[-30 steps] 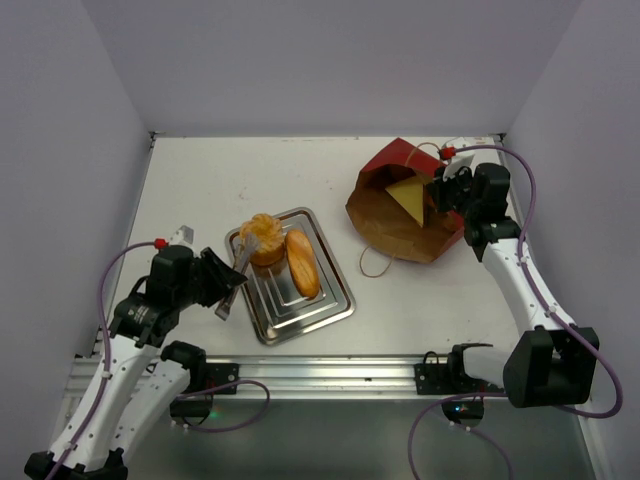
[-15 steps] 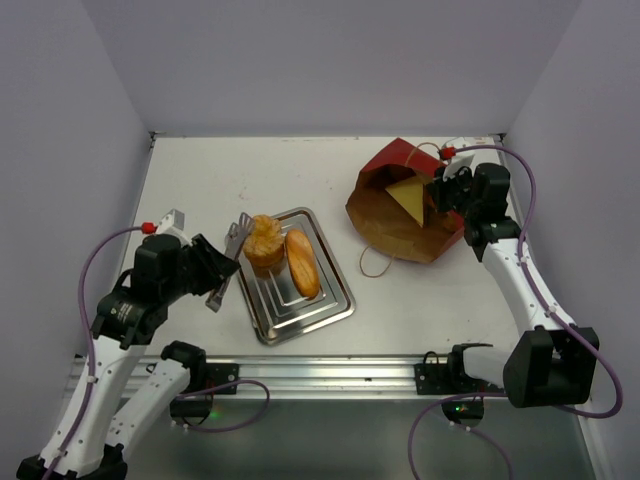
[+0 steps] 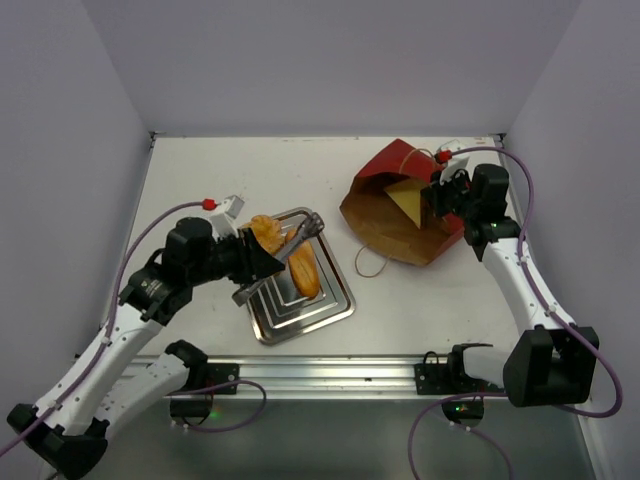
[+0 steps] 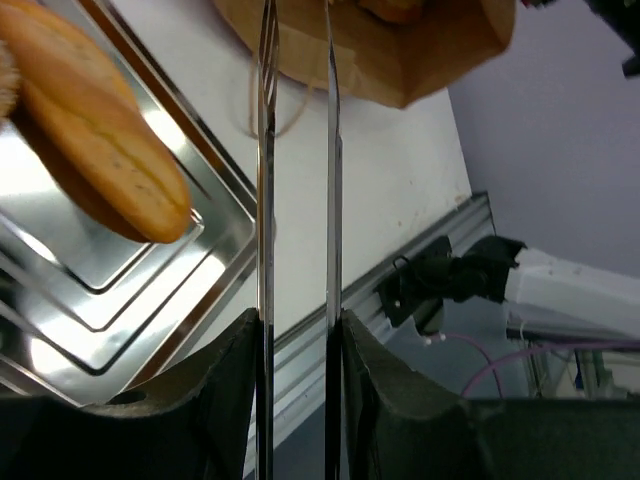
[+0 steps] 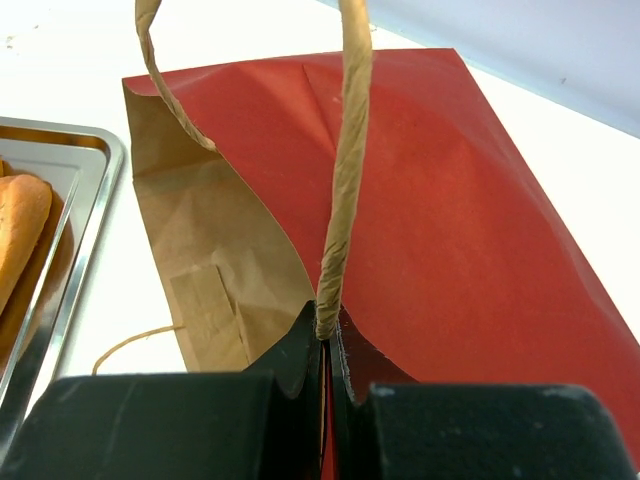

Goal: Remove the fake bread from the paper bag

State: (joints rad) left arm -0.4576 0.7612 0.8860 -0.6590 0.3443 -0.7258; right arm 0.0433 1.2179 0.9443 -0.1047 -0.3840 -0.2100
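Fake bread (image 3: pixel 303 268) unmoved; left gripper (image 3: pixel 276 266) has swung over tray (image 3: pixel 338 306).

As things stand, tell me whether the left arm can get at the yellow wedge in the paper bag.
Probably yes. The left gripper hangs over the tray, aimed at the open paper bag, only table between. The right gripper pinches the string handle, and the yellow wedge shows inside.
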